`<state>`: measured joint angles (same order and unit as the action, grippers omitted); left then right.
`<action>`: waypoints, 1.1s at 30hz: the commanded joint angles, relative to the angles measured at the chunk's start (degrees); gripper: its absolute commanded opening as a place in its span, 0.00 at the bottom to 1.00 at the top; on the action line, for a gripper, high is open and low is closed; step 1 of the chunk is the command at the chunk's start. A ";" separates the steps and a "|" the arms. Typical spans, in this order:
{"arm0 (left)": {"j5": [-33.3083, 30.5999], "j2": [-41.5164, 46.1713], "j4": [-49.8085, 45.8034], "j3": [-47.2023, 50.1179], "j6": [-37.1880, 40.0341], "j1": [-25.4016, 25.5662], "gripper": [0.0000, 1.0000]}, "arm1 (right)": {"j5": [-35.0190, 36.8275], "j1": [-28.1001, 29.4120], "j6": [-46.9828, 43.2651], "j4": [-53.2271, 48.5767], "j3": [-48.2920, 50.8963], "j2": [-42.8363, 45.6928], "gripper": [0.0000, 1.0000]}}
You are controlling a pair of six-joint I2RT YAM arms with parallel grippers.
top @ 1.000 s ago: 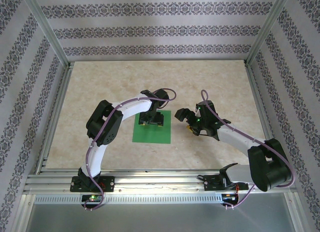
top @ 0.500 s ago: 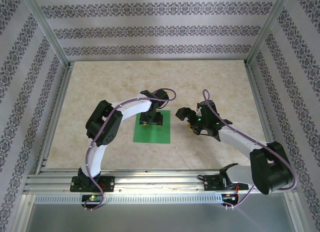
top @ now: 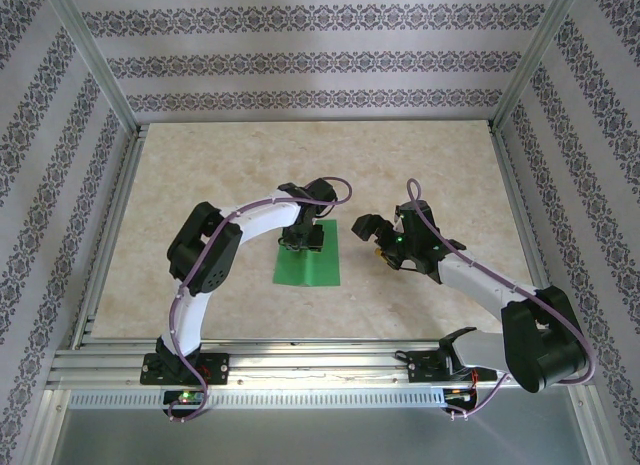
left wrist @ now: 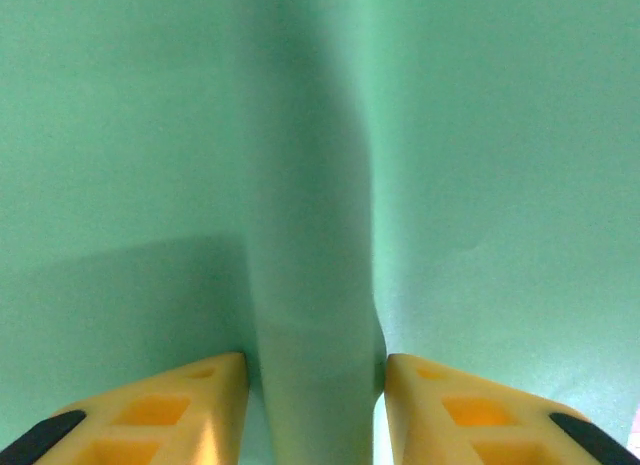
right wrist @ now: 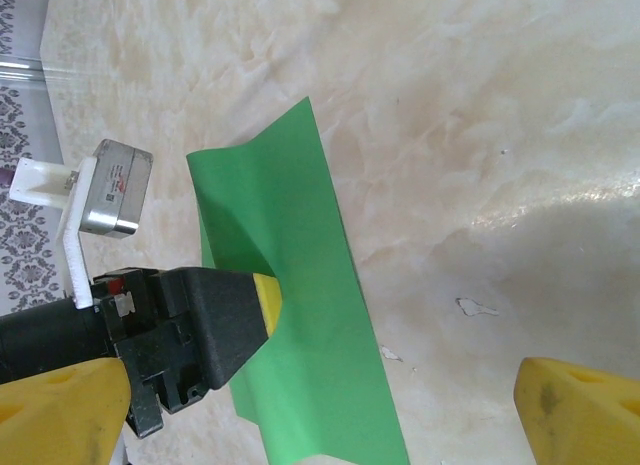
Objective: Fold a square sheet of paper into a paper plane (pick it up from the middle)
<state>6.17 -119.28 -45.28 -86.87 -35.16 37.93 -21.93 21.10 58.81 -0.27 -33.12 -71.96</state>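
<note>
The square sheet of paper (top: 312, 267) is bright green and lies on the table's middle, humped up along its centre. My left gripper (top: 303, 241) points down onto its far half. In the left wrist view a raised ridge of the paper (left wrist: 310, 285) fills the gap between the yellow fingers (left wrist: 200, 395), touching both, so my left gripper (left wrist: 315, 385) is still closing on that fold. My right gripper (top: 372, 235) hovers just right of the sheet, open wide and holding nothing. From the right wrist view, the sheet (right wrist: 310, 365) buckles upward around the left gripper's yellow fingertip (right wrist: 265, 303).
The beige marbled table (top: 200, 165) has bare room behind and to both sides of the sheet. An aluminium frame (top: 100, 65) and patterned walls enclose the workspace. Small white flecks (right wrist: 475, 307) mark the tabletop near the sheet.
My left gripper's jaws have drawn closer together on the sheet, pushing up a ridge between them. The sheet now looks narrower and its left edge has pulled inward. The right arm has barely moved.
</note>
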 commanded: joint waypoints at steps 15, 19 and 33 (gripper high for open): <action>22.10 9.47 22.54 7.49 -2.28 0.23 0.37 | 0.85 -5.57 -0.23 -2.91 2.77 5.49 0.98; 29.87 11.30 30.88 9.64 -6.81 -0.60 0.37 | -0.91 -8.76 -1.16 -3.83 3.24 7.51 0.98; 42.00 9.04 70.42 26.65 -30.57 -4.77 0.38 | -5.78 -12.84 -5.68 1.05 5.39 17.32 0.96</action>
<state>46.17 -109.23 13.32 -62.11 -59.13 34.28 -25.02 9.08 55.51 -0.95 -28.58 -55.13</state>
